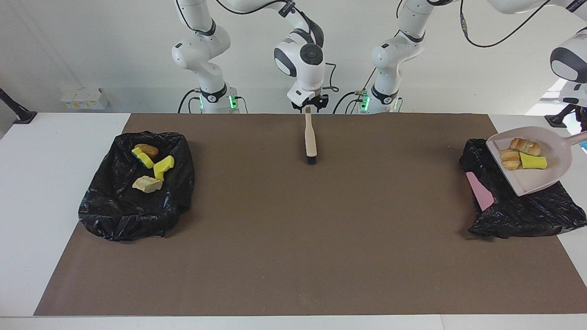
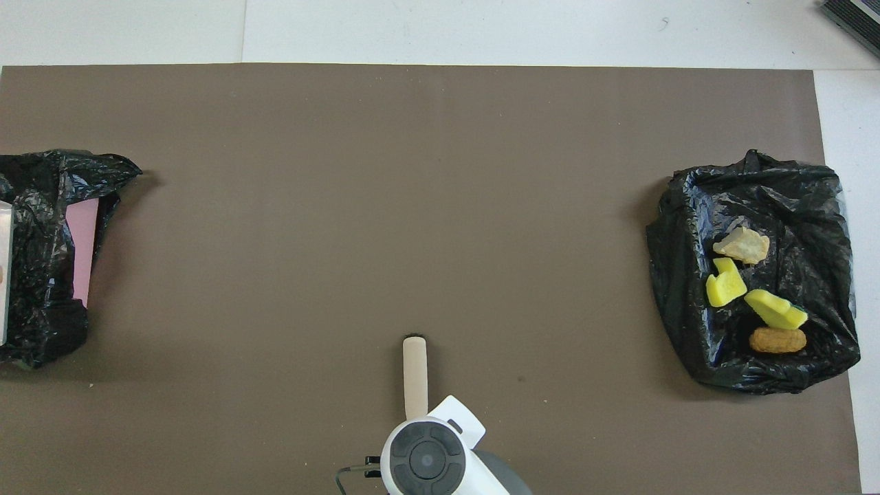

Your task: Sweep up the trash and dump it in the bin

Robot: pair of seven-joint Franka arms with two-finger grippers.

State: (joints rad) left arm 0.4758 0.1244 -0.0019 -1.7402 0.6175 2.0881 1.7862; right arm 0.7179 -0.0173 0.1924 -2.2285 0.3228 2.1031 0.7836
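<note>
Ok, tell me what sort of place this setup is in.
Most likely a robotics lab, staged for a cleaning trial. Two white arms are bolted at a white table covered with a brown mat, against a bare wall, with bin-bag-lined bins at each end and a brush and dustpan as props.
</note>
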